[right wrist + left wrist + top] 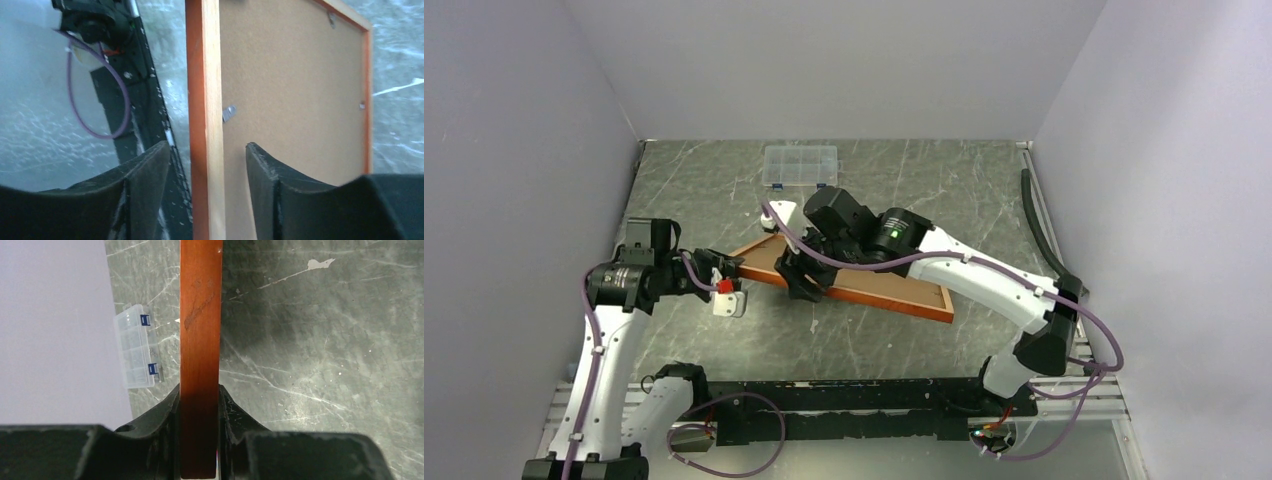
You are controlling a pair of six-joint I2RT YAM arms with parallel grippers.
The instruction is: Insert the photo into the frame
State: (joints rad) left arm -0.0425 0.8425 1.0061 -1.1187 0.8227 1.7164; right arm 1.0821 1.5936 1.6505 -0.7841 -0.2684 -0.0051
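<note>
The frame (894,293) has a red-orange border and is held slanted in the air above the middle of the table with its back turned up. My left gripper (736,268) is at its left end. In the left wrist view the left gripper (199,390) is shut on the frame's narrow orange edge (201,315), with both fingers pressed against it. My right gripper (802,275) straddles the frame's near rail. In the right wrist view the right gripper (207,147) is open, with a gap on each side of the rail (205,75). The photo is hidden.
A brown backing board (290,90) fills the frame's back, with small metal clips (229,112) at its edge. A small clear plastic compartment box (800,166) stands at the back of the dark marble table (984,190). Grey walls close in on both sides.
</note>
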